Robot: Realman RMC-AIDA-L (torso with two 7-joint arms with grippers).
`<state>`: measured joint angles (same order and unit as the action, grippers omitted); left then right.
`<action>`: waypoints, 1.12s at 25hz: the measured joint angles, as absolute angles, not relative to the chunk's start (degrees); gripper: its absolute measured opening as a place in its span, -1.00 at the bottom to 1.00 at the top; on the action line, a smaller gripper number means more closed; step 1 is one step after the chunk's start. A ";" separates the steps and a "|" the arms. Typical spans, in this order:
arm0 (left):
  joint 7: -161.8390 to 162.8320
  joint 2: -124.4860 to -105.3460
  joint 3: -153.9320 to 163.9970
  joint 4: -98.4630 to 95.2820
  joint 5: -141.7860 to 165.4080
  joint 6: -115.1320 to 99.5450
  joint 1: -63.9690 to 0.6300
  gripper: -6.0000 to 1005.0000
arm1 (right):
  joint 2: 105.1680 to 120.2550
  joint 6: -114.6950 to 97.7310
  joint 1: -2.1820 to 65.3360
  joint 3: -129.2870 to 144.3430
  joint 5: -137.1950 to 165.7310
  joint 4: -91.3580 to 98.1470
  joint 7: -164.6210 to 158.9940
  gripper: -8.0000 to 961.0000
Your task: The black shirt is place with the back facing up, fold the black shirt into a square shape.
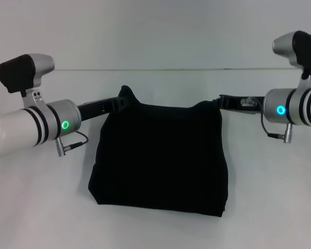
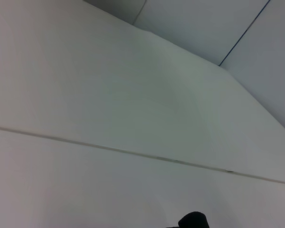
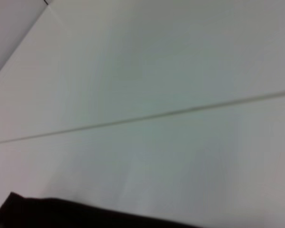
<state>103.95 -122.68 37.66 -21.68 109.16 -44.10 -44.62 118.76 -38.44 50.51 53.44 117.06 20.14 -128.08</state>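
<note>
Both arms are up at the far corners of the black shirt (image 1: pixel 160 158), which lies mid-tabletop, already near square. The left end effector (image 1: pixel 125 99) is clenched on a raised peak of cloth at its corner; the right end effector (image 1: pixel 222 102) is pinching the other corner. This is soft, limp, light fabric, so I'd say corners and edges are the only sensible grips, or it sags. The white tabletop (image 1: pixel 41 207) is smooth, with a plain pale wall behind
</note>
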 joint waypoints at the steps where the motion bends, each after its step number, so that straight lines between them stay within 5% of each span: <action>1: 104.01 -122.66 37.57 -21.79 109.16 -44.10 -44.53 -0.84 | 118.72 -38.43 50.66 53.43 117.06 20.25 -128.08 -0.96; 28: 104.77 -122.43 34.71 -23.30 109.16 -43.79 -41.98 -0.83 | 118.61 -37.17 52.31 54.52 117.51 19.92 -127.09 -0.93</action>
<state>104.77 -122.43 34.71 -23.30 109.16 -43.79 -41.98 118.61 -37.17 52.31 54.52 117.51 19.92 -127.09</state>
